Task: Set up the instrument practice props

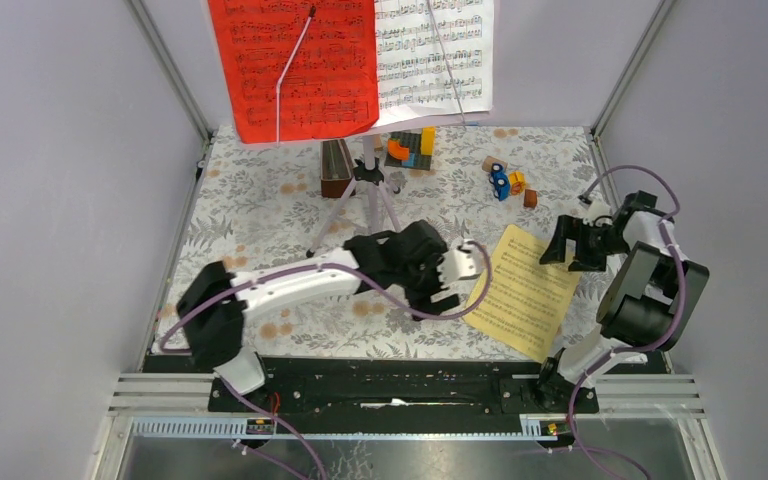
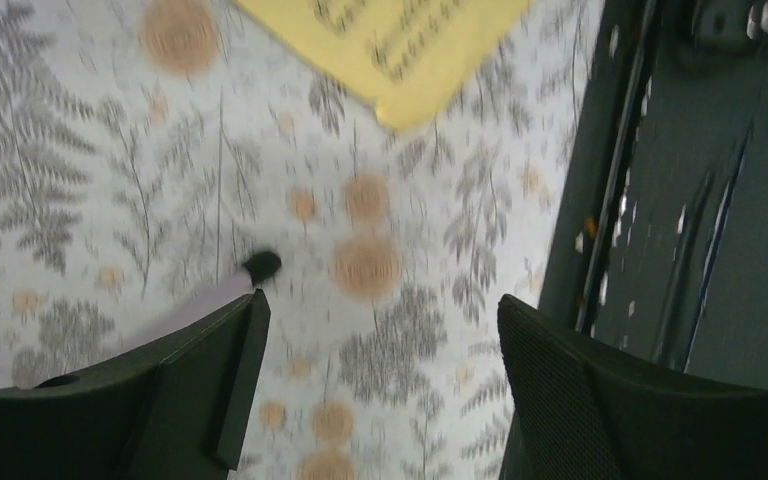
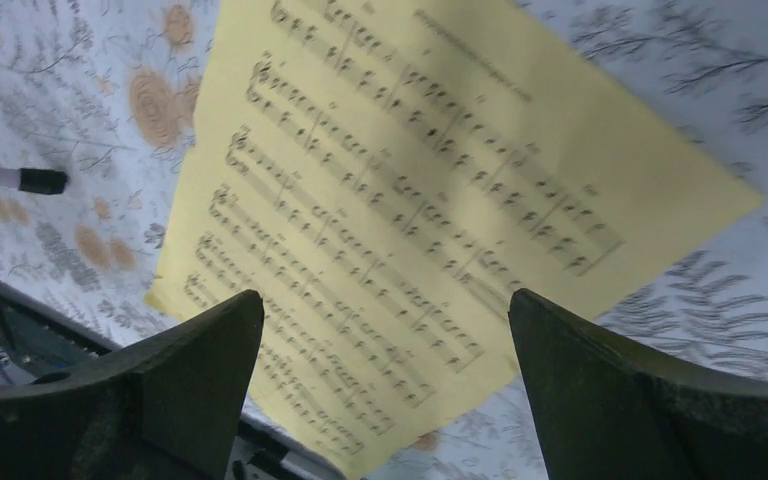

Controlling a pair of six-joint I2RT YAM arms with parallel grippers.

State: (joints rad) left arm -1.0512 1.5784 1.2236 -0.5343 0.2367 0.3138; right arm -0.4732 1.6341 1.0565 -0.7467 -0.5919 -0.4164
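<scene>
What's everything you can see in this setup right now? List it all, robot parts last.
red sheet-music page: one, red, on the stand at the back, left side
white sheet-music page: one, white, on the stand, right of the red one
tripod: one, lilac with black joints, standing under the pages
yellow sheet-music page: one, yellow, flat on the cloth between the arms
toy blocks: one cluster, orange and yellow on a dark base, back centre
brown box: one, dark brown, just left of the tripod
small loose toys: about four, cork, blue, orange, brown, back right
tablecloth: one, pale floral
left arm: white and black, jaws open, by the yellow page's left edge
right arm: black, jaws open, by its right edge
</scene>
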